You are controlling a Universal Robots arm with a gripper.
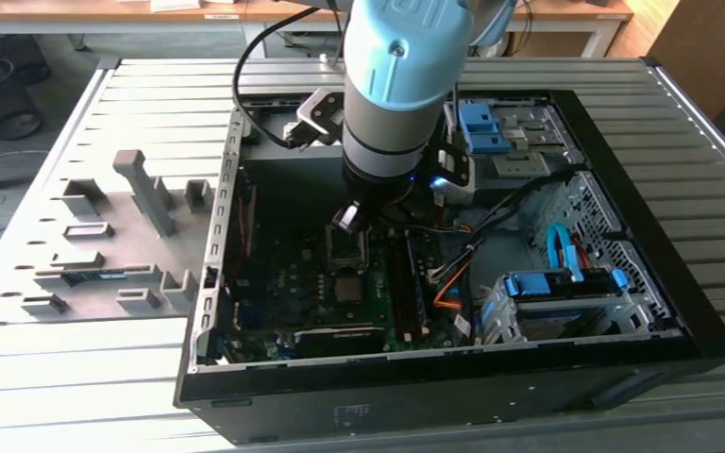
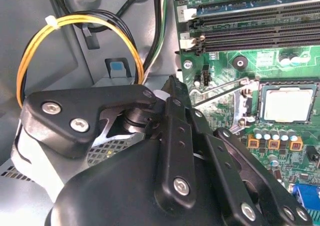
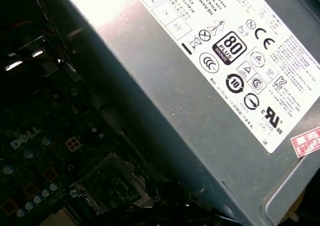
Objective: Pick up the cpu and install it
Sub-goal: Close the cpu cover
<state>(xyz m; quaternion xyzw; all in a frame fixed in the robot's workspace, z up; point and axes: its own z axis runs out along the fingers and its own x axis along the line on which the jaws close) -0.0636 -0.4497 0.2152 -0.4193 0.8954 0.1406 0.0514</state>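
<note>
One cpu (image 2: pixel 288 103) in socket (image 2: pixel 248 101), hand (image 2: pixel 172 93) nr

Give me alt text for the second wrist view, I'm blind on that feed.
The black gripper linkage fills the foreground above a green motherboard. Beside it the cpu, a dull silver square, lies flat inside the metal-framed socket. A looped yellow cable arcs behind the gripper.

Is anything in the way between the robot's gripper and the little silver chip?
In the second wrist view, a thin metal lever slants across the green board between the gripper and the cpu, which lies in its socket. Nothing covers the cpu's face.
</note>
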